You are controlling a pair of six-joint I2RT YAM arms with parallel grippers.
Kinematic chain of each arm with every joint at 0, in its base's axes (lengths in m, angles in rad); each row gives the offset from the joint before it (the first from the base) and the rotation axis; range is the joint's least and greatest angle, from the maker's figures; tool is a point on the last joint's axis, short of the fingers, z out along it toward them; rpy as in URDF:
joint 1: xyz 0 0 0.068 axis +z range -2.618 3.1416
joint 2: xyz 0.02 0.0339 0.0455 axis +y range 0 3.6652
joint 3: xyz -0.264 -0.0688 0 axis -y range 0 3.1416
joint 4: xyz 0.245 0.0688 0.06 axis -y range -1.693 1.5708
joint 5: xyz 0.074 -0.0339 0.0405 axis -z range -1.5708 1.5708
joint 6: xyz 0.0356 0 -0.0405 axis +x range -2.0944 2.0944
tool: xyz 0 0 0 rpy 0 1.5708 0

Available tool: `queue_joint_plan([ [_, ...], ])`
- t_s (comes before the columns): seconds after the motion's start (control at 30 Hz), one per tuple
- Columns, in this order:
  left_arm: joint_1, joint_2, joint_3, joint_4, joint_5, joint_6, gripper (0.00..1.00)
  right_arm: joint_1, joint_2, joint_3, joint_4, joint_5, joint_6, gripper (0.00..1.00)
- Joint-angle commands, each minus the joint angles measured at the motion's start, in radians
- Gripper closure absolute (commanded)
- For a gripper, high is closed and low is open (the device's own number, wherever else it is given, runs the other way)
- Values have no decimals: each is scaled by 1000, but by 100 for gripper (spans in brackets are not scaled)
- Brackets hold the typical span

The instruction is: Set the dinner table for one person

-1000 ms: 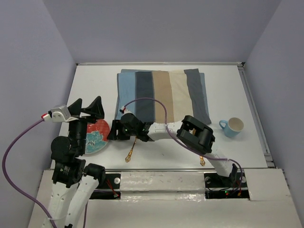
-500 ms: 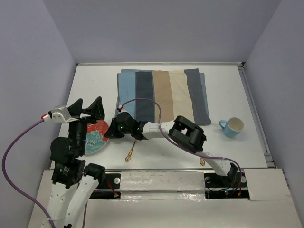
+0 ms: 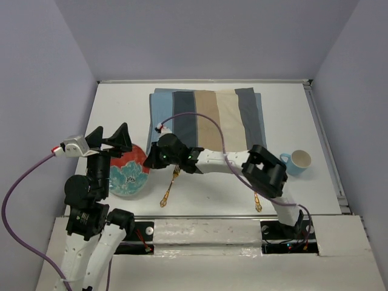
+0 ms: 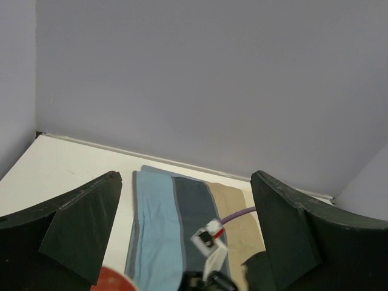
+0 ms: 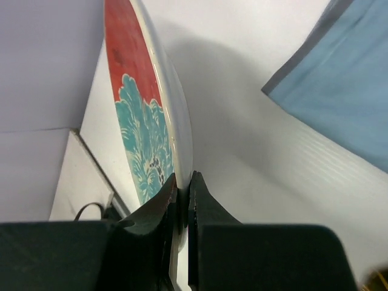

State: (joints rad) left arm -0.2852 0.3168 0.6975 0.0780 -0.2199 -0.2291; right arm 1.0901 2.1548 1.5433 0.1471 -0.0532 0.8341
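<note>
A red plate with a teal flower point(image 3: 129, 179) is held up over the near left of the white dinner table point(image 3: 121, 103). My right gripper point(image 3: 151, 162) reaches across from the right and is shut on the plate's right rim. In the right wrist view the plate point(image 5: 145, 121) shows edge-on, its rim pinched between the right gripper's point(image 5: 183, 179) two black fingers. My left gripper point(image 3: 111, 138) hangs open above the plate's left side with nothing between its fingers. In the left wrist view the left gripper point(image 4: 185, 182) looks out over the striped placemat point(image 4: 157, 224).
The blue, grey and beige striped placemat point(image 3: 209, 121) lies at the back centre. A golden fork point(image 3: 170, 187) rests just right of the plate. Another golden utensil point(image 3: 257, 203) shows partly under the right arm. A light blue mug point(image 3: 297, 161) stands at the right.
My right gripper has closed on the plate's rim, and the plate has shifted a little to the right. The right arm's elbow has swung to the right. The left arm has not moved.
</note>
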Motion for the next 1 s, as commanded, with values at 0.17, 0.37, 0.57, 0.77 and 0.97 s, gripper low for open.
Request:
queue_joint_plan([
  [0.17,11,18,2,43,16,10,1,-370,-484,-327,339,-109,57,100],
  [0.37,11,38,4,42,33,8,1,-584,-553,-422,313,-152,57,100],
  [0.57,11,54,5,39,43,7,1,-739,-503,-411,307,-231,74,100],
  [0.77,11,70,7,40,59,2,1,-796,-432,-411,325,-286,103,100],
  [0.97,11,76,7,40,65,1,1,-805,-374,-443,336,-300,115,100],
])
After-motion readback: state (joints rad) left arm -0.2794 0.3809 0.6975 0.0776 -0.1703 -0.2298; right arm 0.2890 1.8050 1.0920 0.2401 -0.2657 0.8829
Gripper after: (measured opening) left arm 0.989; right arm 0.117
